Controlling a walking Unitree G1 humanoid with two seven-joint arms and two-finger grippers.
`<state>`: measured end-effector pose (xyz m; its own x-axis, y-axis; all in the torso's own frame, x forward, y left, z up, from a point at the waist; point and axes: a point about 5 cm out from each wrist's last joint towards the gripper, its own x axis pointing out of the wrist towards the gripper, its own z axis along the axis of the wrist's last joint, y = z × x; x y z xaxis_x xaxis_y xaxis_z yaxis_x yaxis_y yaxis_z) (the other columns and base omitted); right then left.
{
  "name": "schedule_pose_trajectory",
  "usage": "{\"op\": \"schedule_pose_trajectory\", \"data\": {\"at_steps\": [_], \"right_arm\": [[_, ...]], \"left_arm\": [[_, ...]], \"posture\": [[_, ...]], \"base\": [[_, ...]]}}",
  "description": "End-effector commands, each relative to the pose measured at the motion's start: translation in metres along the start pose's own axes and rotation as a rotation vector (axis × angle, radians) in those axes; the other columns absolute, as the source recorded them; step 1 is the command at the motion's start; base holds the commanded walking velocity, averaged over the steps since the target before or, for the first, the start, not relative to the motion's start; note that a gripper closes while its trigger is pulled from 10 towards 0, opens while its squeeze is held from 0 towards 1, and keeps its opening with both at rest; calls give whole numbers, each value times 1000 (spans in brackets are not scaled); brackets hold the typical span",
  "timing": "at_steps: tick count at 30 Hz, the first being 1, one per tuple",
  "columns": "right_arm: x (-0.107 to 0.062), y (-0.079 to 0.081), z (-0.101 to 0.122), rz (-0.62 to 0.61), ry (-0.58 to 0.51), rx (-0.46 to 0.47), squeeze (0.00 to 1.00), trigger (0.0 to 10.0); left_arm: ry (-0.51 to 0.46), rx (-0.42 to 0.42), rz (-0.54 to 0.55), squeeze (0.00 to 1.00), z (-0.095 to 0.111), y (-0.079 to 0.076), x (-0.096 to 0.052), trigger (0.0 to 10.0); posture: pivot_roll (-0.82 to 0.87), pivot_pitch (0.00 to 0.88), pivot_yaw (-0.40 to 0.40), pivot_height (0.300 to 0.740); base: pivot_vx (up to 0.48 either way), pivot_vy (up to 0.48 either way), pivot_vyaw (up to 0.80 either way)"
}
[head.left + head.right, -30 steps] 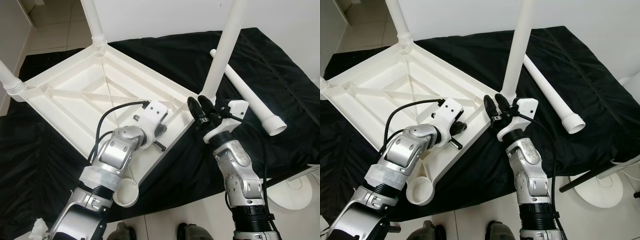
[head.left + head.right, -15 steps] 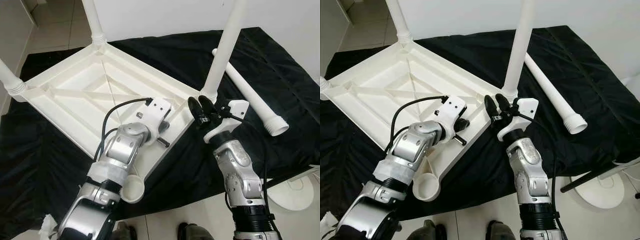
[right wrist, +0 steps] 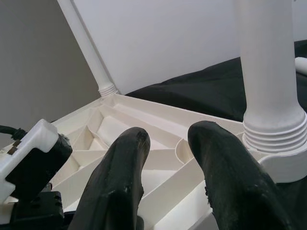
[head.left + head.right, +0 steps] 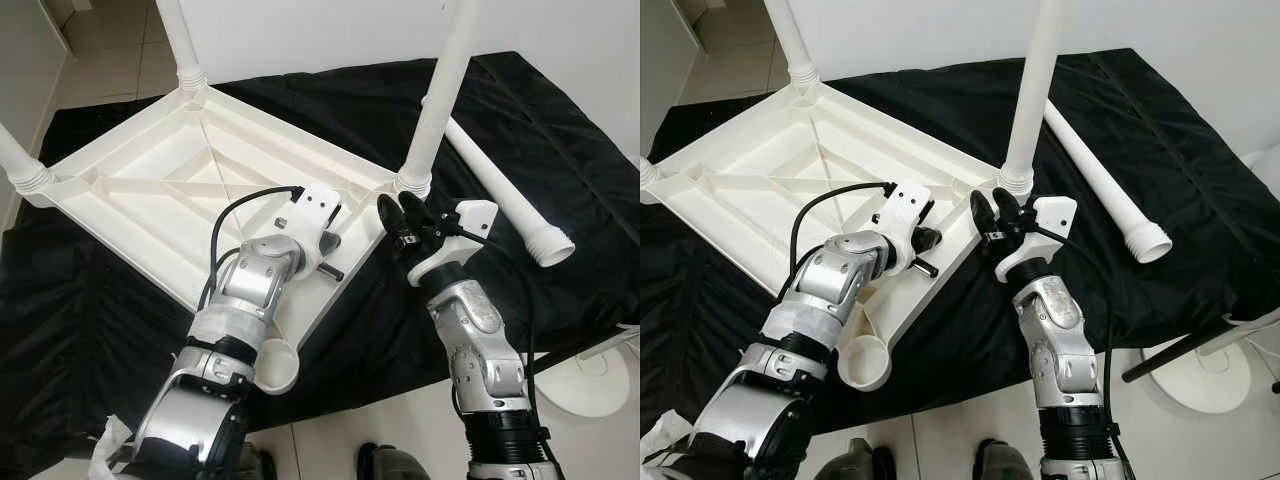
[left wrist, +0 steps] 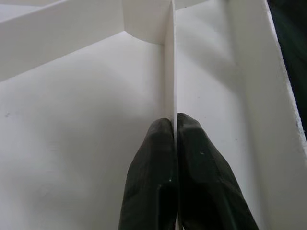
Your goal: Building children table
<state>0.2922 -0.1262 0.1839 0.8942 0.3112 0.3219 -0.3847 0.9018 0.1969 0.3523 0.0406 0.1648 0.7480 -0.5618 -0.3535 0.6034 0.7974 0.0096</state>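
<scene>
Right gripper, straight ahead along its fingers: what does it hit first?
Probably the white wall behind: the right gripper, fingers open, points level over the tabletop, just beside the corner leg. It might clip the leg first; depth is unclear.

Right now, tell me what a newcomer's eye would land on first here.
A white plastic children's table lies upside down on a black cloth, three legs screwed in. The left gripper pinches a thin rib in its underside. A loose white leg lies on the cloth beyond the open right gripper.
</scene>
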Motion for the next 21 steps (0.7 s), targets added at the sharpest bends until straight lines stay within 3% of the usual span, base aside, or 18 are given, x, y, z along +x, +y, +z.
{"op": "schedule_pose_trajectory", "data": {"at_steps": [1,9,10,12,13,14,19,21], "right_arm": [[1,3,-2,2,3,5,0,10000],[-1,2,-3,0,8,-2,0,10000],[-2,2,-4,-1,10,-4,0,10000],[-2,2,-4,-1,10,-4,0,10000],[-2,1,-4,-3,11,-6,0,10000],[-3,0,-4,-5,13,-9,0,10000],[-3,-1,-5,-7,13,-11,0,10000],[-5,-3,-6,-13,17,-18,0,10000]], "left_arm": [[-89,-19,403,1000,8,18,-5,10000],[-222,19,76,1000,21,-8,-10,10000],[-247,31,-7,733,23,-13,-14,10000],[-247,31,-7,733,23,-13,-14,10000],[-293,51,-113,0,27,-19,-22,10000],[-326,80,-152,0,29,-18,-29,10000],[-352,100,-175,0,31,-15,-35,10000],[-387,146,-184,0,33,4,-50,10000]], "posture": [[-101,123,76,740],[-100,122,78,740],[-99,121,77,740],[-99,121,77,740],[-98,120,78,740],[-97,119,79,740],[-97,119,79,740],[-92,113,82,740]], "base": [[0,0,0],[0,0,0],[0,0,0],[0,0,0],[0,0,0],[0,0,0],[0,0,0],[0,0,0]]}}
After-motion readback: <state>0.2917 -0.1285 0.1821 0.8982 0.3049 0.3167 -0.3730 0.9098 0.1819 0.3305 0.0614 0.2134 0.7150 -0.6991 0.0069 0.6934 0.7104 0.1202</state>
